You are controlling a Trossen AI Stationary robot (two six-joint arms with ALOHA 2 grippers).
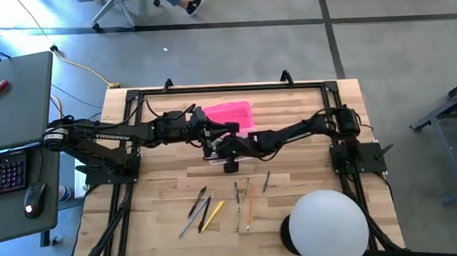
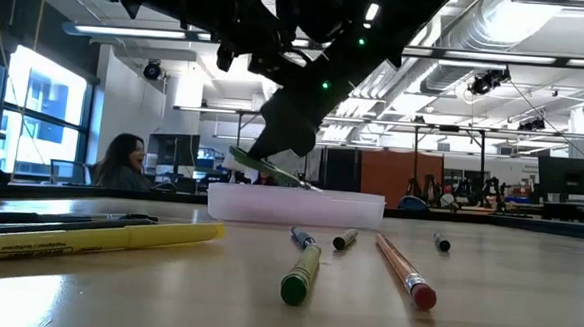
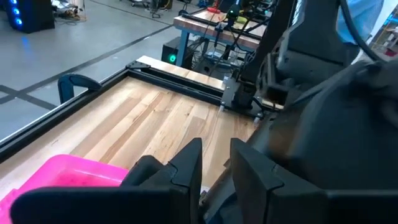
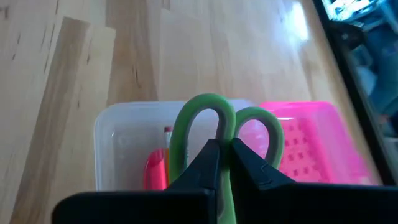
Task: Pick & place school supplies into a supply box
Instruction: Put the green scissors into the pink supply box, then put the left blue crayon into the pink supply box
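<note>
Right wrist view: pink-red pen [image 4: 155, 171] inside supply box [image 4: 109, 134]

A robotics lab in an open industrial hall: exposed ceiling ducts [image 2: 499, 39], a concrete floor [image 1: 232, 53], a computer keyboard [image 1: 0, 173] beside the wooden table [image 1: 307, 124], more equipment benches [image 2: 470, 198] behind, a seated person [image 2: 122, 163].

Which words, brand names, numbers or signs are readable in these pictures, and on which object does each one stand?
"TROSSEN": white letters, barely readable, on the dark left robot arm in the high view.
Thin pens and pencils on the wooden table: any print is too small to read.
Clear plastic box and bright pink lid: no text visible.
</note>
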